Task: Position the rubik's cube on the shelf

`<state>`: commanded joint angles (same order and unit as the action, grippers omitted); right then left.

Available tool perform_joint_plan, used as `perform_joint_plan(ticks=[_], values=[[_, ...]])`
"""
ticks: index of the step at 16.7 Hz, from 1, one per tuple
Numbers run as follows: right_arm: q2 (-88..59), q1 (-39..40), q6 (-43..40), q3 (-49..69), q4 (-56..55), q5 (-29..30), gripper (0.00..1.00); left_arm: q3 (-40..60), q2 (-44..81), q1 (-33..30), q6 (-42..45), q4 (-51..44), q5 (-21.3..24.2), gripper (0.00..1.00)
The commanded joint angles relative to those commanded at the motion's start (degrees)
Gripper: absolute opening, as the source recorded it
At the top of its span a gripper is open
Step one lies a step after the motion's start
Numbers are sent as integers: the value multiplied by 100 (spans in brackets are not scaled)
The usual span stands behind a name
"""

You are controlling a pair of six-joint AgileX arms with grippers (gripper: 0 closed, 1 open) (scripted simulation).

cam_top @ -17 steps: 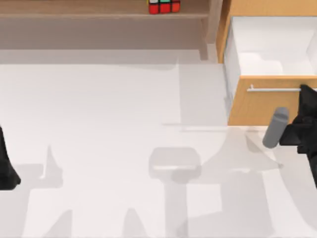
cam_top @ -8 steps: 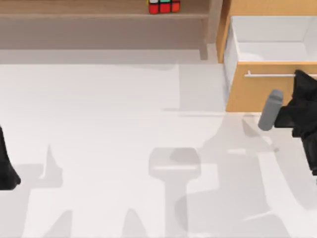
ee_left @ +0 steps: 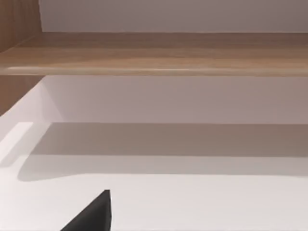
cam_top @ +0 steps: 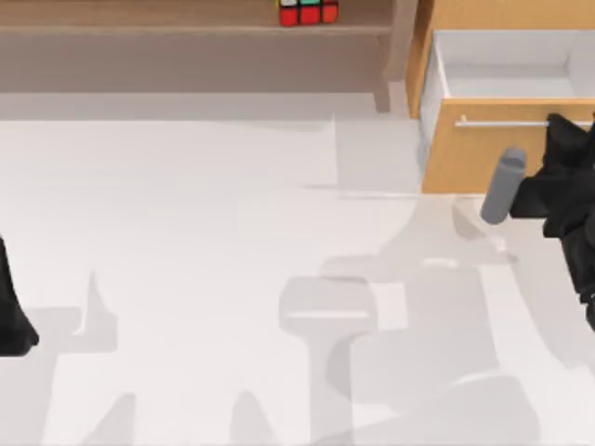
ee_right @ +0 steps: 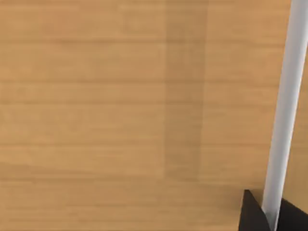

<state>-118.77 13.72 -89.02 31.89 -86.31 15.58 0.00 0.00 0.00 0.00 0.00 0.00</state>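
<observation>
Fingers of the right gripper (cam_top: 561, 149) clamped the drawer (cam_top: 493, 153)'s silver handle (ee_right: 284, 110), apparently shutting it. Rubik's cube (cam_top: 308, 12) already sat on the shelf (cam_top: 186, 28); left arm (cam_top: 14, 311) idled at the table's left; pushing the drawer further shut seemed next.

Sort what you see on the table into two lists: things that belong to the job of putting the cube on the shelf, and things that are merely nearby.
Belongs to the job:
- rubik's cube, resting on the shelf
- shelf, along the table's far edge

Merely nearby:
- orange-wood drawer, partly open at the right
- its silver handle, at the right gripper
- left gripper, parked at the left
</observation>
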Motion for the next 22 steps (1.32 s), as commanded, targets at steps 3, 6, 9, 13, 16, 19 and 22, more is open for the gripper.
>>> perform_joint_plan(ticks=[3, 6, 9, 13, 16, 19, 22], values=[[7, 14, 15, 49, 19, 2, 0, 0, 0, 0, 0, 0, 0, 100], [-135, -46, 2, 401, 215, -58, 0, 0, 0, 0, 0, 0, 0, 100], [-355, -136, -2, 878, 531, -143, 0, 0, 0, 0, 0, 0, 0, 100], [-567, -235, 5, 1417, 865, -238, 0, 0, 0, 0, 0, 0, 0, 100], [-593, -249, 7, 1496, 910, -251, 0, 0, 0, 0, 0, 0, 0, 100], [-575, -232, 21, 1482, 912, -242, 0, 0, 0, 0, 0, 0, 0, 100], [-688, -264, 8, 1770, 1041, -271, 0, 0, 0, 0, 0, 0, 0, 100]])
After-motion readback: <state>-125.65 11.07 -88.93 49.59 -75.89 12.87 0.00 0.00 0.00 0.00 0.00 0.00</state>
